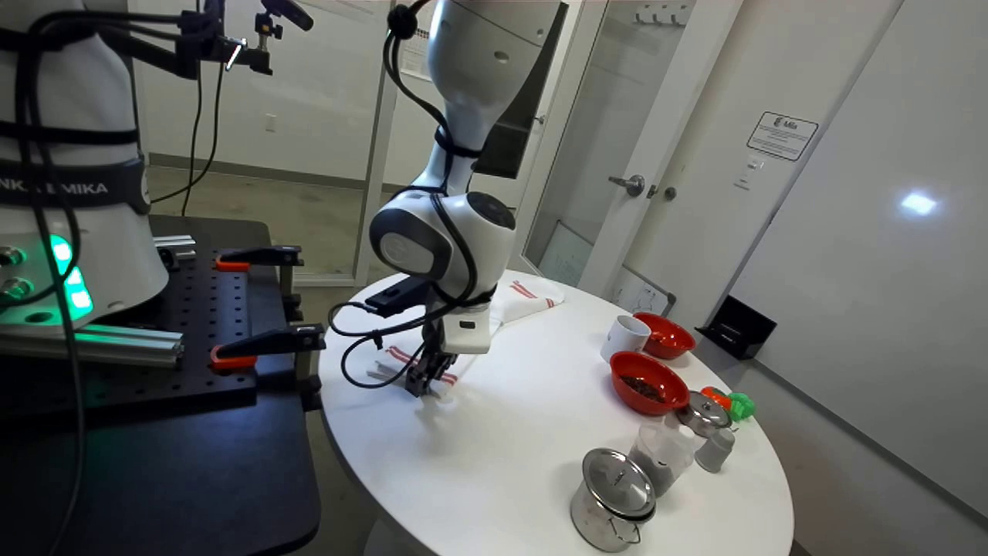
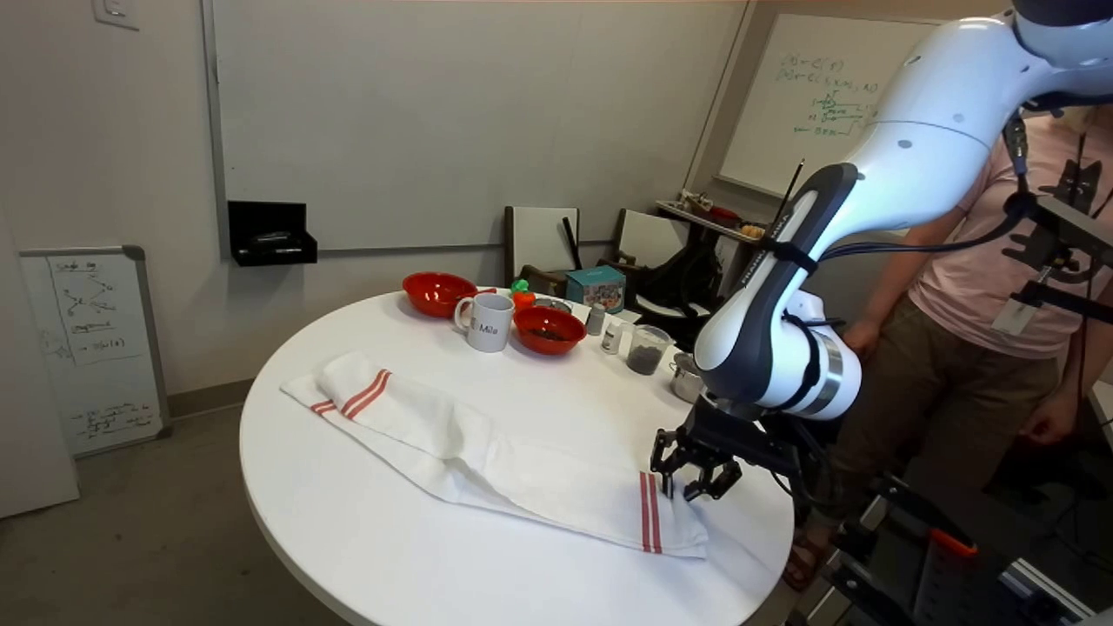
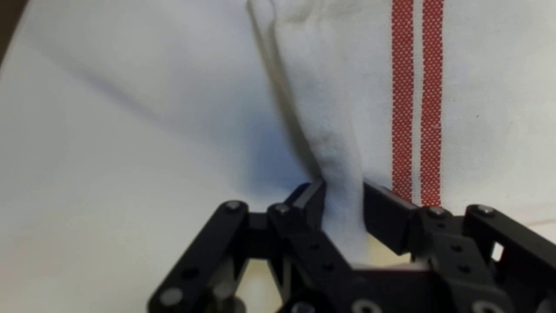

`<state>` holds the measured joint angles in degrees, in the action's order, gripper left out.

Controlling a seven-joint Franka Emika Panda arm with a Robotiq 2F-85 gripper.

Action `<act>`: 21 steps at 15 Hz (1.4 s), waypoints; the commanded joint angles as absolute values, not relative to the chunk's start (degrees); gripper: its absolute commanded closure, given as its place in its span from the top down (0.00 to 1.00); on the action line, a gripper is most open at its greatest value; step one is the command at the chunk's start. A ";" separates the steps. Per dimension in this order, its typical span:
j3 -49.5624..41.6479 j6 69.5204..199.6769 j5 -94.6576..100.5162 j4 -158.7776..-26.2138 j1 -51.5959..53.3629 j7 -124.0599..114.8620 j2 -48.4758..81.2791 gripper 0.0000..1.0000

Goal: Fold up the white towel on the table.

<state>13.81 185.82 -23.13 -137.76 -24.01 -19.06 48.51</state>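
From left in an exterior view, one red-striped white cloth towel (image 2: 539,478) crosses one round white bench (image 2: 391,561) to one black jointed claw (image 3: 344,204), which pinches the towel's right end; seemingly the grasp before a fold, the next move likely calling for a lift leftward. Behind, two round red bowls (image 2: 438,296) flank one white mug (image 2: 487,323); farther right, one clear cup (image 2: 651,339).

The white towel (image 2: 522,468) carries paired red stripes near its ends, their weave flecked with paler dots. The bench (image 2: 365,522) is plain white, the fingers (image 3: 387,214) black, both bowls (image 2: 436,297) bright red, and the pale mug (image 2: 489,323) bears dark lettering.
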 commanded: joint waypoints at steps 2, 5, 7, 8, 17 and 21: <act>12.60 183.64 -23.42 -137.36 -22.35 -20.81 47.58 0.01; 10.90 181.17 -24.15 -137.38 -20.42 -21.95 45.87 0.00; 8.94 179.09 -24.82 -137.41 -18.36 -23.11 43.96 0.00; 7.33 177.71 -25.00 -137.34 -16.64 -23.83 42.93 0.00; -2.88 165.81 -23.34 -138.53 -7.30 -25.16 33.91 0.00; -3.57 163.23 -23.96 -139.45 -9.22 -23.73 30.09 0.00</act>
